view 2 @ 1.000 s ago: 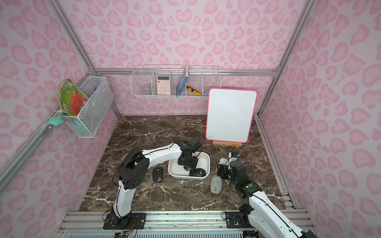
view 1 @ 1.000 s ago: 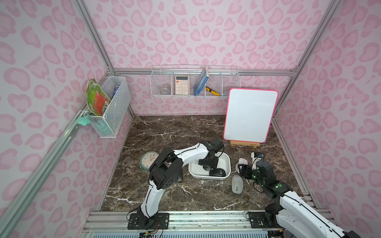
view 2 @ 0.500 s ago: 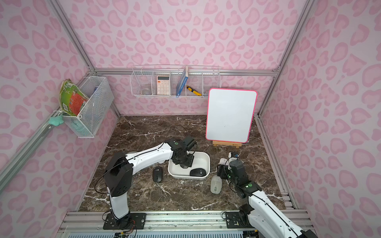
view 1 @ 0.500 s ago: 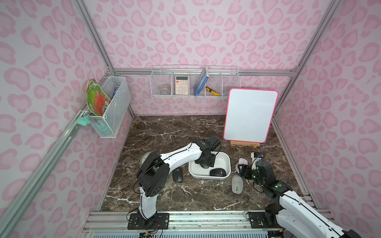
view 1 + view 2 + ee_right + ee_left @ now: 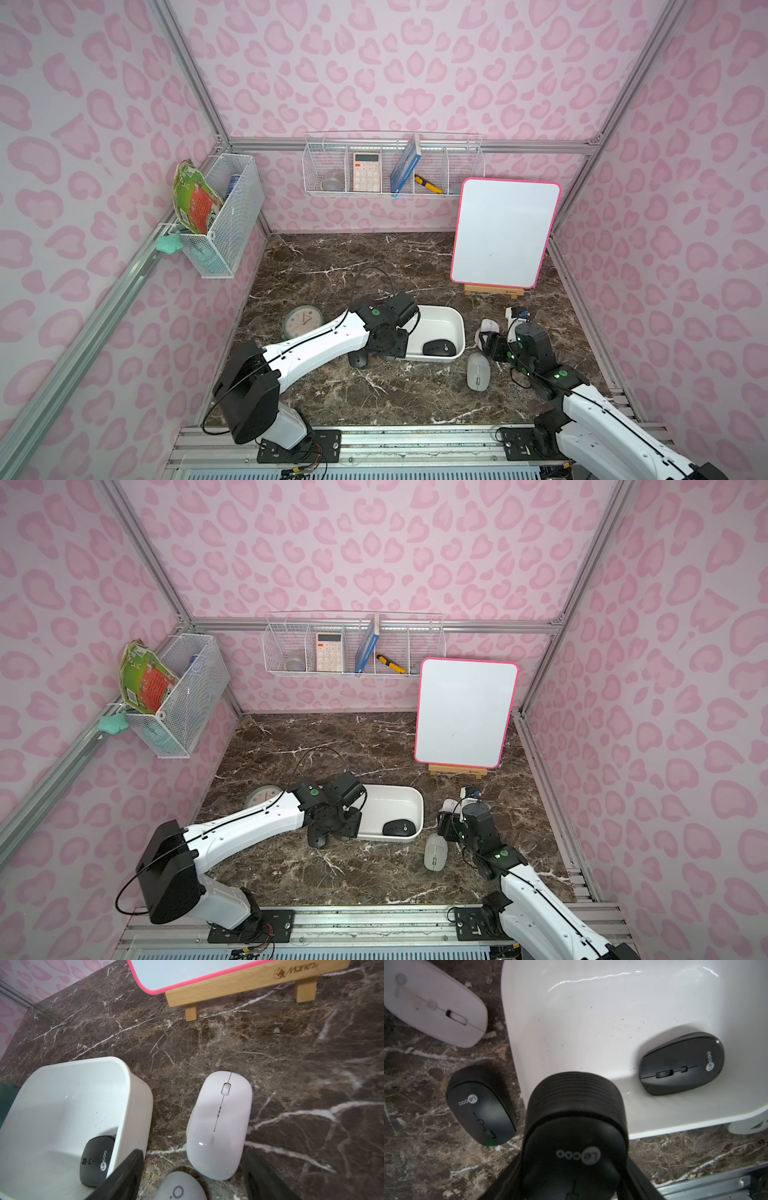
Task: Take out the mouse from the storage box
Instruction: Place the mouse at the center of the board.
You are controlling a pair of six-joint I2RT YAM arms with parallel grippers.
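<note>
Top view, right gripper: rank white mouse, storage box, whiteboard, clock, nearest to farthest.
1. white mouse, right at the right gripper.
2. storage box, just to its left.
3. whiteboard, behind, toward the back wall.
4. clock, far left side of the table.

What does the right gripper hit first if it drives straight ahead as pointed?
Most likely the white mouse: it lies straight ahead, between the open jaws of the right gripper. The grey mouse sits nearer but lower; depth unclear.

White storage box (image 5: 135, 1093) holding black mouse (image 5: 96, 1159), white mouse (image 5: 218, 1126) just beside it on marble (image 5: 291, 1053), grey mouse (image 5: 180, 1188) near
</note>
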